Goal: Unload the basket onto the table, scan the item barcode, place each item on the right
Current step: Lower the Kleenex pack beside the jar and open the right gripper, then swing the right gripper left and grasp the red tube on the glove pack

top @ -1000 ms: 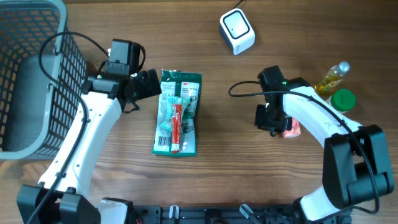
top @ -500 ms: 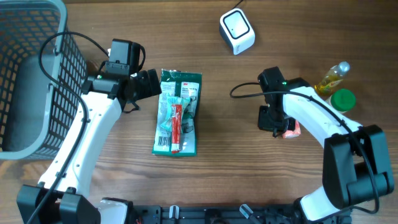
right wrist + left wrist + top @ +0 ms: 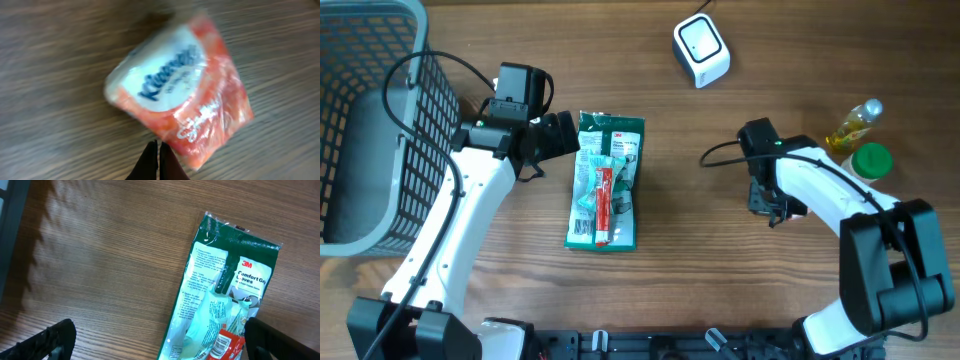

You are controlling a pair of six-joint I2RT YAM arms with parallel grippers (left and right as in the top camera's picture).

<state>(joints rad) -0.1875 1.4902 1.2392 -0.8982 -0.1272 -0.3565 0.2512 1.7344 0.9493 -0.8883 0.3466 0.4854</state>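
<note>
An orange and white Kleenex tissue packet (image 3: 180,95) lies on the wooden table, blurred in the right wrist view. My right gripper (image 3: 158,146) is shut, its tips at the packet's near edge, with nothing seen between them. From overhead the right gripper (image 3: 775,205) covers most of the packet (image 3: 796,208). The white scanner (image 3: 701,50) stands at the back. A green 3M package (image 3: 606,180) with a red tube (image 3: 604,205) on it lies at centre left. My left gripper (image 3: 160,345) hangs wide open above the package's (image 3: 220,300) upper end, holding nothing.
A grey wire basket (image 3: 360,120) fills the far left. A yellow oil bottle (image 3: 853,124) and a green lid (image 3: 870,160) sit at the right edge, just beyond the right arm.
My right gripper has closed fully and shifted right, over the tissue packet, hiding more of it from above. The left arm has not moved.
</note>
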